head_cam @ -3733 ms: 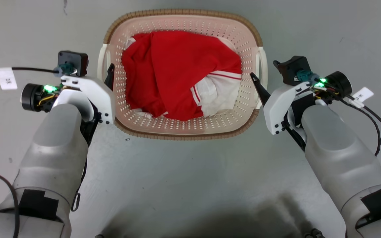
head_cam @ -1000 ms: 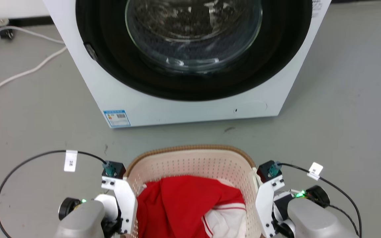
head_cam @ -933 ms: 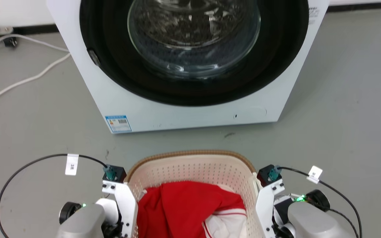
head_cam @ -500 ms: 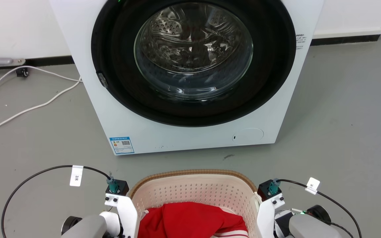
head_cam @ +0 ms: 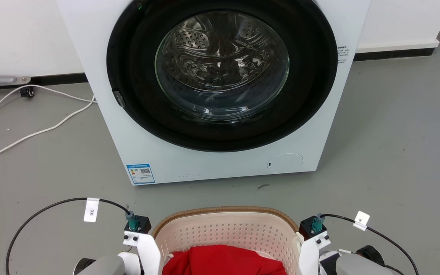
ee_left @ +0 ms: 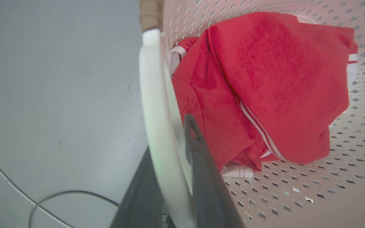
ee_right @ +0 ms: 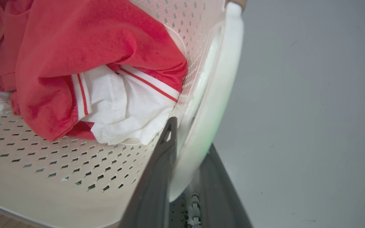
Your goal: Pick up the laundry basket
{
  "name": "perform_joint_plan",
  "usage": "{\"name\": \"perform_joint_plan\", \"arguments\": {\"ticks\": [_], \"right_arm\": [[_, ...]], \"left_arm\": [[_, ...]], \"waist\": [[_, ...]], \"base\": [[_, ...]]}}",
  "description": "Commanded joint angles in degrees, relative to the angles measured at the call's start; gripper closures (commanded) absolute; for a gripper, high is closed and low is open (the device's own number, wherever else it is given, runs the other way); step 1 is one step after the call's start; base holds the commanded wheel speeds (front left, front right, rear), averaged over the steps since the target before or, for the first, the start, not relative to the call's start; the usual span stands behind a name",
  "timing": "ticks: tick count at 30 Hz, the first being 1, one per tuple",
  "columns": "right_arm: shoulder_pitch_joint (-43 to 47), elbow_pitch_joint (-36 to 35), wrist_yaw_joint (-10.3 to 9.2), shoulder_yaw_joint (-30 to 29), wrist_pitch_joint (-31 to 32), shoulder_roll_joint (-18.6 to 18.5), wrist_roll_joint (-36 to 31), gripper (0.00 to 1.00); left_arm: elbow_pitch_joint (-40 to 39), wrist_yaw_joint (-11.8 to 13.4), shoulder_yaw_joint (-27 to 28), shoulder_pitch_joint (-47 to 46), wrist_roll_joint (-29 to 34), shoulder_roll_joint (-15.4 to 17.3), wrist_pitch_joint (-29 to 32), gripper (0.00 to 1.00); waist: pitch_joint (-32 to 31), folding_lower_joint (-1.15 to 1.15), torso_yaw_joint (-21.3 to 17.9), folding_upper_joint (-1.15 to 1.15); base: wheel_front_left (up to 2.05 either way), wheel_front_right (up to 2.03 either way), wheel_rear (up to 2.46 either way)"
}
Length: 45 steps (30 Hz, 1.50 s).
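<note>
A grey floor (head_cam: 395, 133) fills most of the frame, smooth and lightly scuffed. A white washing machine (head_cam: 212, 164) stands on it at upper centre. Loose white cables (head_cam: 33, 133) trail across it at the left. A small dark mark (head_cam: 262, 186) lies at lower centre, between the machine and the laundry basket (head_cam: 224, 210).

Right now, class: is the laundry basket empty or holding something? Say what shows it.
Holding something. The laundry basket has red clothing and white striped fabric lying on its perforated floor, well below the rim.
</note>
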Motion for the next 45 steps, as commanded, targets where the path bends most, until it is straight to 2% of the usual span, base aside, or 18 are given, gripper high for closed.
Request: {"name": "perform_joint_plan", "arguments": {"ticks": [1, 45], "right_arm": [[-0.14, -0.13, 0.16, 0.63, -0.08, -0.04, 0.26, 1.00], [-1.17, 0.53, 0.16, 4.02, -0.51, -0.05, 4.08, 1.00]], "left_arm": [[-0.44, -0.70, -0.41, -0.53, -0.45, -0.49, -0.29, 1.00], [0.47, -0.70, -5.72, -2.21, -5.49, -0.47, -2.27, 1.00]], "waist": [[0.04, 0.00, -0.01, -0.01], [0.74, 0.00, 0.35, -0.01]], "base": [[0.00, 0.00, 0.00], [0.00, 0.00, 0.00]]}}
